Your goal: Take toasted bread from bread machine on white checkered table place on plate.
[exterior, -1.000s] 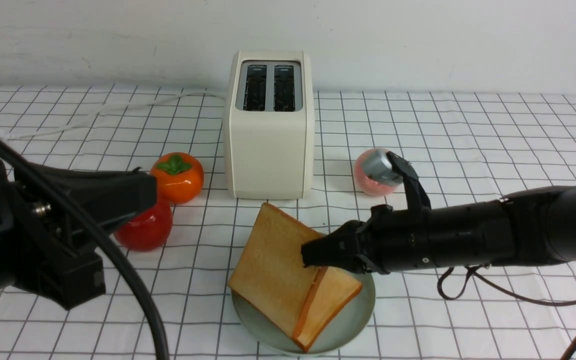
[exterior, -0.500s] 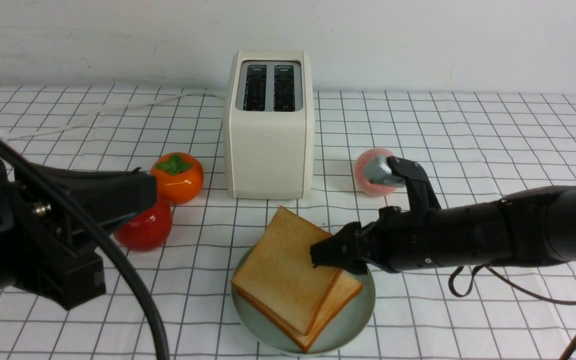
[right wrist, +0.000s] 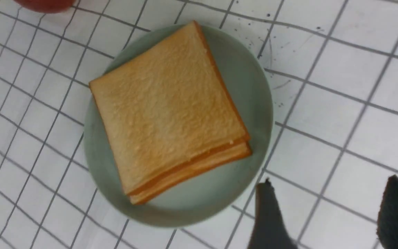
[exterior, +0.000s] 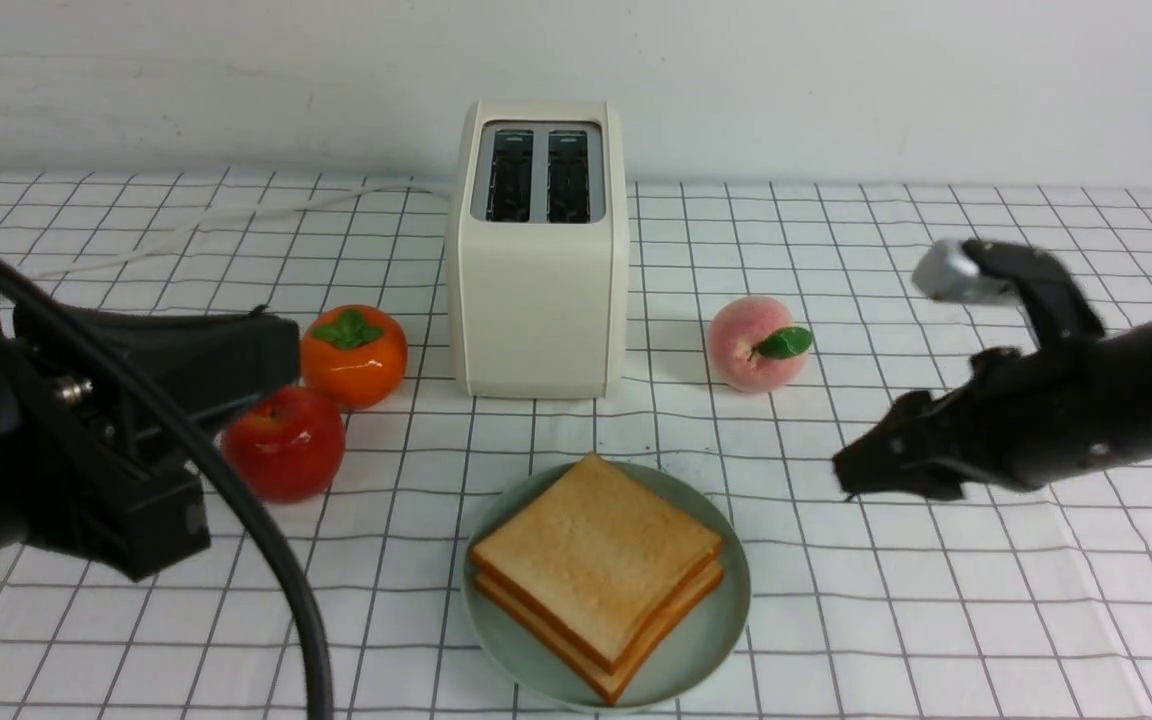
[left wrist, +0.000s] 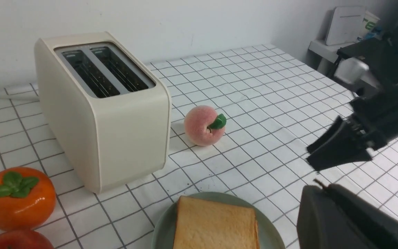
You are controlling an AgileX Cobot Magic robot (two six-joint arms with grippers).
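"On the pale green plate (exterior: pixel 706 640): two slices of toast (exterior: pixel 596 560), stacked flat, golden-tan face up, lower slice slightly offset. Beyond the plate?"

"Directly behind: cream two-slot toaster (exterior: pixel 541 310), upright, both slots dark. Behind and right of the plate: pink peach (exterior: pixel 754 345) with green leaf."

"Noted. Left side?"

"Behind and left of the plate: orange persimmon (exterior: pixel 354 360), green calyx on top; just beside, nearer, red apple (exterior: pixel 286 445), partly hidden by the left gripper (exterior: pixel 271 365)."

"State of left gripper?"

"Left of the plate, fingers together."

"Right gripper (right wrist: pixel 328 181)?"

"Right of the plate, clear of both toast and rim. Fingertips apart, only white checkered tablecloth (right wrist: pixel 344 121) visible between. Slightly blurred in view."
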